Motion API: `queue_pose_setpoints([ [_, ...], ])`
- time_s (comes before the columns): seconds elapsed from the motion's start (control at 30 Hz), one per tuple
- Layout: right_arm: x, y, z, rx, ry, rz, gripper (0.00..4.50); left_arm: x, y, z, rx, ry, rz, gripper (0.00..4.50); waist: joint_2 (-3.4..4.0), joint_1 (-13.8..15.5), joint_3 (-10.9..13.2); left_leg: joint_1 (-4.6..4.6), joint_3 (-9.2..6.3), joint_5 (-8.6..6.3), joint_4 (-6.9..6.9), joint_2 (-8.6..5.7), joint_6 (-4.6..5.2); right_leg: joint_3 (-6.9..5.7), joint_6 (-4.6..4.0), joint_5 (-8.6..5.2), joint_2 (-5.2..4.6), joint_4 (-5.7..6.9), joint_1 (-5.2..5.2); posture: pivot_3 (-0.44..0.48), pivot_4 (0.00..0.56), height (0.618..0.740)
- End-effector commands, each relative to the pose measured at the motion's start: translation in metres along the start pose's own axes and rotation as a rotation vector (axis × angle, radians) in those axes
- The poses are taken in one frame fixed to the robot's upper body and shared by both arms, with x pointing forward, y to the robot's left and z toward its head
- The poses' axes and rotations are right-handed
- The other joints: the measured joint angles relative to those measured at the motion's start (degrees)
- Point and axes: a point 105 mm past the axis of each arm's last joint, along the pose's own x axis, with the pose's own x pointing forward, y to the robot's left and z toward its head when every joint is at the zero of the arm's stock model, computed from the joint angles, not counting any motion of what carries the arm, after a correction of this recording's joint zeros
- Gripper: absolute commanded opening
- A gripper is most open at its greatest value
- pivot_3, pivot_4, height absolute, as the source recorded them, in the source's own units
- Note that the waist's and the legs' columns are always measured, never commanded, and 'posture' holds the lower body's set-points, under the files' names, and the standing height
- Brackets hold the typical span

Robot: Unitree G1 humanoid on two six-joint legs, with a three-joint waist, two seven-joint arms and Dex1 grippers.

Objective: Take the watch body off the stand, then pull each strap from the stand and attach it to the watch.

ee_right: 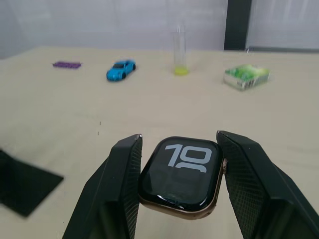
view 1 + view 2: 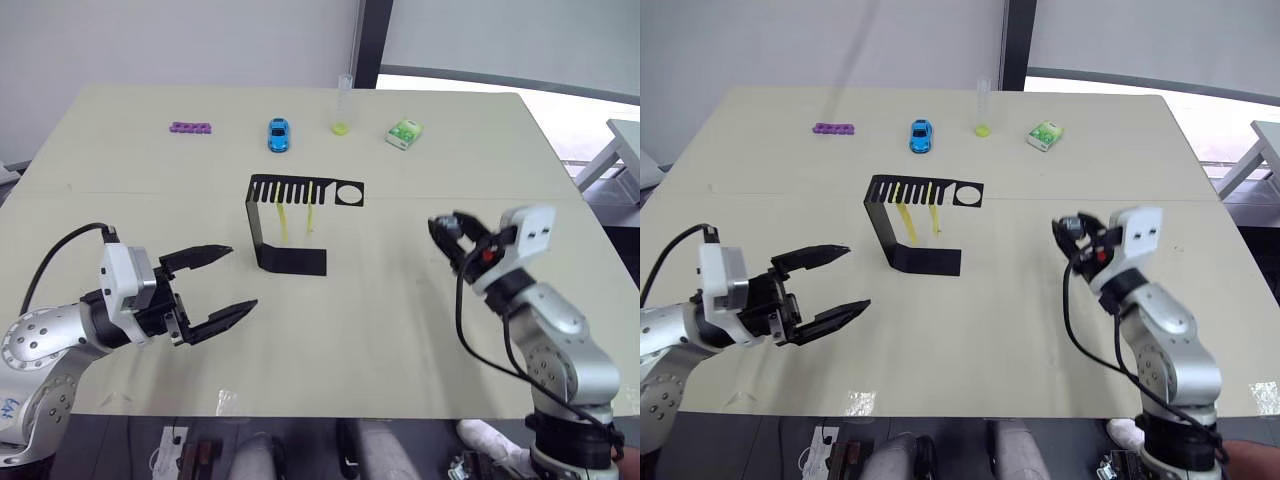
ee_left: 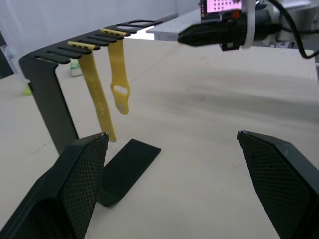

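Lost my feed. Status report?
Right tool shut on watch, off the stand. Left tool open, short of stand. Both yellow straps hanging there. Nothing in the way.

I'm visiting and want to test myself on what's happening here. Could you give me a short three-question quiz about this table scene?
1. True or false: the watch body sits clamped in the right gripper.
2. How many yellow straps hang from the stand?
3. The left gripper is: A) shut on a strap, B) open and holding nothing, C) shut on the blue toy car.

Key: 1 true; 2 two; 3 B.
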Motion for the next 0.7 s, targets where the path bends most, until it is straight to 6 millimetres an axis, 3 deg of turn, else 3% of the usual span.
queue_pose_setpoints([
  [0.03,-0.010,0.004,-0.014,-0.049,0.018,0.074,1.90,0.005,-0.001,0.006,0.011,-0.040,-0.014,4.50,0.03,0.03,0.01,0.01,0.01,0.01,0.00,-0.02,0.01,0.03,0.00,0.00,-0.01,0.02,0.00,0.000,0.150,0.740],
  [0.17,-0.020,-0.009,-0.036,-0.020,0.070,0.023,1.90,0.009,-0.006,0.006,0.005,-0.050,-0.036,4.50,0.03,0.18,0.01,0.03,0.01,0.01,0.03,-0.02,0.01,0.03,0.00,0.00,-0.01,0.03,0.02,0.000,0.150,0.740],
  [0.37,-0.033,-0.002,-0.058,-0.020,0.132,0.081,1.90,0.008,-0.007,0.001,-0.003,-0.039,-0.031,4.50,0.02,0.34,0.01,0.02,0.01,0.01,0.04,-0.02,0.01,0.02,0.00,0.00,-0.02,0.02,0.02,0.000,0.150,0.740],
  [0.7,-0.036,-0.015,-0.072,0.002,0.146,0.015,1.90,0.010,-0.006,-0.002,-0.007,-0.035,-0.023,4.50,0.01,0.45,0.00,0.03,0.00,0.00,0.11,-0.02,0.02,0.02,0.00,0.00,-0.02,0.04,0.05,0.000,0.150,0.740],
])
